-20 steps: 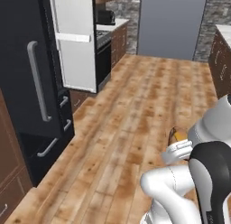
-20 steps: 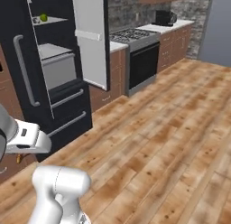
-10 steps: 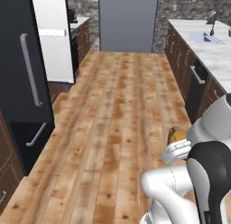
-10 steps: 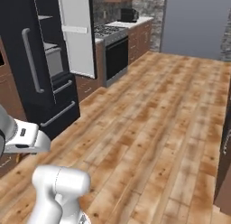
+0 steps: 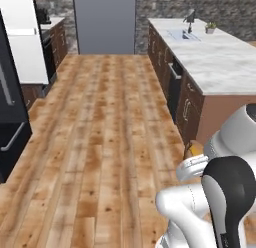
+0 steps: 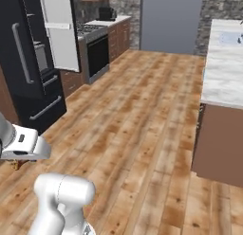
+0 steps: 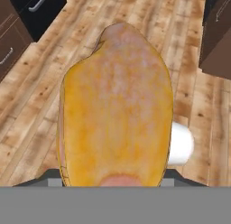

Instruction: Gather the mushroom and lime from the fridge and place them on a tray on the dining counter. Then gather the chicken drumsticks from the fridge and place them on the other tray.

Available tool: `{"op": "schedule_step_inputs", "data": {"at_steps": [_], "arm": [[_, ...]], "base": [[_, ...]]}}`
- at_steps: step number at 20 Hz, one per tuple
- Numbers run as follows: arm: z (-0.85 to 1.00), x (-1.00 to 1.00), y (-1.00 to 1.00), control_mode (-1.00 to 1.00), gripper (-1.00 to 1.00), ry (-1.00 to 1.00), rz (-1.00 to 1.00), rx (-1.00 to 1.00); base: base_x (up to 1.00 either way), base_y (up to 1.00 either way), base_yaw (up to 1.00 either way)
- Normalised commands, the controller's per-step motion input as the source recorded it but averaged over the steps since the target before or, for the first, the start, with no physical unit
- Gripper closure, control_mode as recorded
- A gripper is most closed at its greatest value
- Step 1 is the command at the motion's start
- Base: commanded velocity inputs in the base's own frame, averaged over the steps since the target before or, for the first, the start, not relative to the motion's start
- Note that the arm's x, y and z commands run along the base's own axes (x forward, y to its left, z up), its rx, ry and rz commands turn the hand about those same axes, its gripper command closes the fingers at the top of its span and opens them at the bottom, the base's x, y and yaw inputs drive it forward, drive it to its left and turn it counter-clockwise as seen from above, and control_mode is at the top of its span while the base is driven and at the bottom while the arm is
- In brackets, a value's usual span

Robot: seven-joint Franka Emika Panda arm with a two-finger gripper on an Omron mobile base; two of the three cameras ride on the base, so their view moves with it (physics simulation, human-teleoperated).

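Timber plank floor (image 5: 105, 137), warm brown, runs through the middle of both base views and lies bare between the robot and the units. Black fridge (image 6: 26, 63), tall, at the left edge of the right base view, with its pale door (image 6: 59, 30) swung open at upper left. Marble-topped counter (image 5: 220, 62), long, on brown cabinets, at upper right of the left base view, with a sink and tap at its far end; probably the dining counter, though no tray can be made out on it from here. Range (image 6: 92, 51), dark-fronted, beyond the fridge at upper centre-left of the right base view. Chicken drumstick (image 7: 117, 105), golden-orange with a pale mottled crust, at the centre of the hand view, part of the robot's white arm beyond it at lower right; a sliver of the same orange appears at lower right of the left base view, tucked beside the white wrist. Gripper (image 7: 113, 180): jaws hidden behind the meat, yet the drumstick hangs above the floor right at the hand, so it reads as clamped on the drumstick. Handling note, as judgement: this is the carry leg toward the counter; keep the hand level and the clamp firm, drive smoothly, and find the correct tray before lowering.
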Motion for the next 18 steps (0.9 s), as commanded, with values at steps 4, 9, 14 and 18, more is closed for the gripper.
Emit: {"op": "schedule_step_inputs", "data": {"at_steps": [4,9,14,18], "arm": [[0.00,0.00,0.00,1.00,1.00,0.00,0.00,0.00],[0.00,0.00,0.00,1.00,1.00,0.00,0.00,0.00],[0.00,0.00,0.00,1.00,1.00,0.00,0.00,0.00],[0.00,0.00,0.00,1.00,1.00,0.00,0.00,0.00]], "base": [[-0.63,-1.00,-0.19],[0.00,-1.00,-0.14],[0.16,-1.00,-0.12],[0.20,-1.00,-0.10]]}}
